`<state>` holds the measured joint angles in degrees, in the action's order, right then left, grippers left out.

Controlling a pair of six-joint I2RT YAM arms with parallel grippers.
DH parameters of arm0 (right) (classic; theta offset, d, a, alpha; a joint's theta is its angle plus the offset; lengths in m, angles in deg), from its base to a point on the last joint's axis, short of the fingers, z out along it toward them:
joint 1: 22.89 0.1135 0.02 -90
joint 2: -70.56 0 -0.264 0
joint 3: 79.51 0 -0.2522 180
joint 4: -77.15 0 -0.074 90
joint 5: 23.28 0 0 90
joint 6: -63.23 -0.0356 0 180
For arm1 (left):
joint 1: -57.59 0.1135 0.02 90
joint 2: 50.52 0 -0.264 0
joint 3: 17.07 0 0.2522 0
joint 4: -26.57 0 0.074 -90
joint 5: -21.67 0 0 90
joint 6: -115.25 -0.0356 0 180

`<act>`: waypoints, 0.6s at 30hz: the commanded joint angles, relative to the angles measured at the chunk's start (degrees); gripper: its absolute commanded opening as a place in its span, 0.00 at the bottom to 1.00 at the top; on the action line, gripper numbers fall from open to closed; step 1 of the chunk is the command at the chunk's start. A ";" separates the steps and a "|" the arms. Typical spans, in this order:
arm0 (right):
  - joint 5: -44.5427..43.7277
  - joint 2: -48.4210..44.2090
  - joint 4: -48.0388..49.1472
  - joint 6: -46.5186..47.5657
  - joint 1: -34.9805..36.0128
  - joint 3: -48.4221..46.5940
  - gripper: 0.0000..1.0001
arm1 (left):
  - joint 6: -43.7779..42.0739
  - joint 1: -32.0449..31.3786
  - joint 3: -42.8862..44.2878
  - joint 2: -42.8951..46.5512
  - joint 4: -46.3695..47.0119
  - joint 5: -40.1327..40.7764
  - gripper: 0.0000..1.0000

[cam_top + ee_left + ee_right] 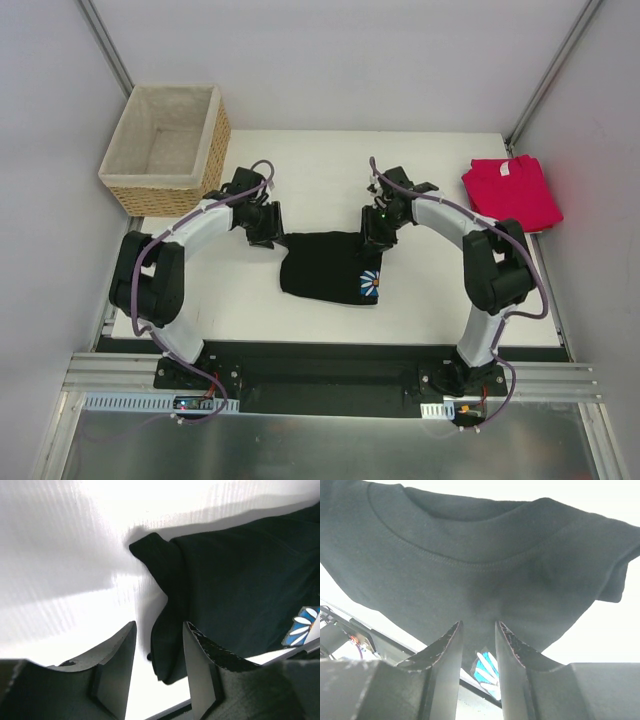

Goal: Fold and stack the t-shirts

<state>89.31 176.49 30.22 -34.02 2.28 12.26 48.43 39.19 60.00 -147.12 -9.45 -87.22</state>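
Left gripper (159, 630) spread, black t-shirt (325, 265) sleeve fold loose between the jaws, apparently to grasp that side next. Right gripper (476, 625) narrow at collar edge; pinching or not, cannot tell. Shirt mid-worktop (300, 160); red t-shirt (510, 192) folded at far right corner.

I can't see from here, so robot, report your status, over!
Left end effector open, straddling a corner of the black daisy t-shirt. Right end effector open over it. Pinkish-red t-shirt apart, far right. Nothing blocking.
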 commanded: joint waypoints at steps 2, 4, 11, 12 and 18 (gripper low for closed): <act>-3.41 -5.29 -2.51 1.09 0.23 -1.99 0.35 | -3.14 0.29 3.05 6.33 -5.16 3.60 0.43; -5.27 -5.82 -3.13 1.01 0.23 -2.08 0.35 | -3.05 0.29 3.14 7.82 -5.34 1.95 0.43; -13.25 -7.49 -4.09 0.04 -1.35 -2.34 0.32 | -1.91 0.20 5.42 8.09 -5.07 -2.02 0.28; -14.23 -7.41 -5.05 -0.05 -1.78 -3.12 0.31 | -1.74 0.03 5.68 7.92 -4.90 -2.37 0.25; -18.63 -5.04 -6.73 1.35 -2.76 -5.06 0.15 | 0.02 -0.94 5.78 5.90 -2.53 -4.74 0.00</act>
<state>75.50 171.55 25.98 -33.58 0.05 10.40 47.29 39.15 64.15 -140.47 -13.32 -88.88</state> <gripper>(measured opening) 0.175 0.022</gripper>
